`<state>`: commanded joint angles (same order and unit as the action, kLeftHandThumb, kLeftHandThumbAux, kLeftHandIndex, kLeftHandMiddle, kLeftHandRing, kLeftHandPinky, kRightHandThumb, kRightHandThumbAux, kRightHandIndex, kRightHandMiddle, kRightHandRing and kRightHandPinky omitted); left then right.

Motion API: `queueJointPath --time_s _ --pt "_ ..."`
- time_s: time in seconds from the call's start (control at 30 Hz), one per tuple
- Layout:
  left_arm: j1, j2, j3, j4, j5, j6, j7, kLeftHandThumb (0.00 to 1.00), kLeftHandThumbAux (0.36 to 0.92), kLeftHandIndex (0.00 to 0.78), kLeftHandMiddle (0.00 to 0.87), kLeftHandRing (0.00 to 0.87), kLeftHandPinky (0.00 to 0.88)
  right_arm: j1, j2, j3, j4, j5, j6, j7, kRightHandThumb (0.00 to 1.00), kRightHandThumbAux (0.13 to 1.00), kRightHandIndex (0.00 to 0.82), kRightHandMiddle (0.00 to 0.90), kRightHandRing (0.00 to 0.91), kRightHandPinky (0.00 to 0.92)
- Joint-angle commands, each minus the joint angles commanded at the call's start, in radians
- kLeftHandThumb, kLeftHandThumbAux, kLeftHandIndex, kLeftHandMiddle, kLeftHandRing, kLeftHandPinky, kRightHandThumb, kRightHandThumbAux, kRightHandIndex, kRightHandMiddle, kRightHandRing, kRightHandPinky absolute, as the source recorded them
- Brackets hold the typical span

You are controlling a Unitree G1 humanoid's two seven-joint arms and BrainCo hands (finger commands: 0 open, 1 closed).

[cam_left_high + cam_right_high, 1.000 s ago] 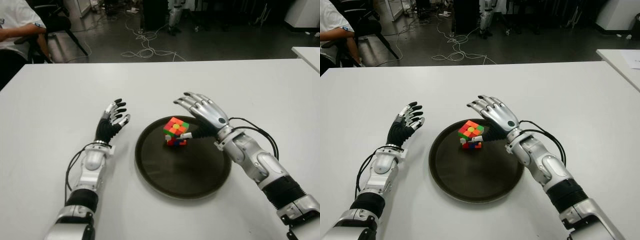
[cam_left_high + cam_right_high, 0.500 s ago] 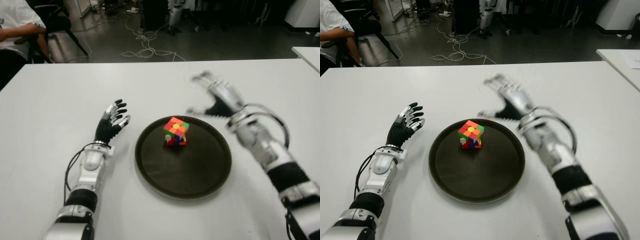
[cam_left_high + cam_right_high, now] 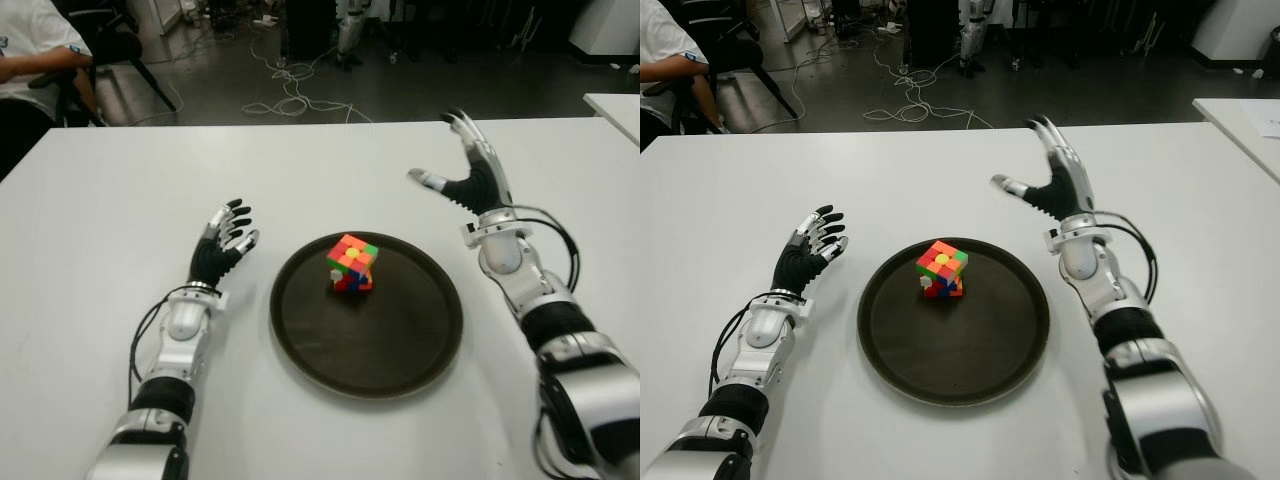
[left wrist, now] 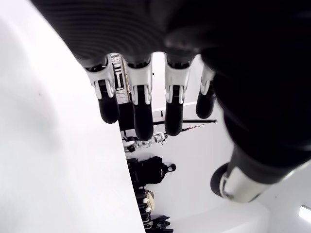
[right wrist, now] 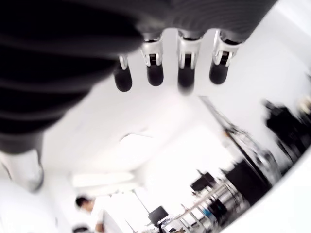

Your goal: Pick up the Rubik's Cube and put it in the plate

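Note:
The Rubik's Cube (image 3: 351,263), its upper layer twisted out of line, stands in the far part of the round dark plate (image 3: 400,350) at the table's middle. My right hand (image 3: 467,172) is raised above the table to the right of and beyond the plate, fingers spread and pointing up, holding nothing. In the right wrist view its fingertips (image 5: 154,74) hang free with only the room behind. My left hand (image 3: 225,240) shows to the left of the plate, fingers spread and empty; the left wrist view shows its fingertips (image 4: 142,121) extended.
The white table (image 3: 100,250) stretches around the plate. A person (image 3: 30,60) sits on a chair beyond the far left corner. Cables (image 3: 290,95) lie on the dark floor behind the table. Another white table's corner (image 3: 615,105) shows at far right.
My right hand has let go of the cube, lifted away from the plate and swung right and back, fingers now pointing up. The cube stays in the plate. The left hand has not moved.

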<state>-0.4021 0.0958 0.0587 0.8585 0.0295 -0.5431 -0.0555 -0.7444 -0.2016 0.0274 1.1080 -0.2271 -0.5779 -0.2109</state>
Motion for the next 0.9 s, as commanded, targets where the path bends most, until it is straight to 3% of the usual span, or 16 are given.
queueJointPath --time_s 0.2,0.6,0.9 --pt "-0.004 -0.002 0.002 0.012 -0.004 -0.004 -0.003 0.033 0.721 0.116 0.176 0.158 0.128 -0.007 0.014 -0.051 0.038 0.085 0.028 0.086 0.201 0.578 0.088 0.154 0.191 0.24" --pt "-0.005 -0.006 0.003 0.004 -0.005 0.008 0.005 0.056 0.694 0.124 0.191 0.177 0.157 -0.043 0.001 -0.031 0.144 0.036 0.06 0.008 0.248 0.62 0.141 0.234 0.269 0.3" --pt "-0.002 -0.006 0.005 -0.001 -0.013 0.014 -0.004 0.062 0.715 0.122 0.196 0.174 0.152 -0.052 0.011 -0.027 0.159 0.027 0.063 -0.019 0.24 0.652 0.189 0.271 0.311 0.325"
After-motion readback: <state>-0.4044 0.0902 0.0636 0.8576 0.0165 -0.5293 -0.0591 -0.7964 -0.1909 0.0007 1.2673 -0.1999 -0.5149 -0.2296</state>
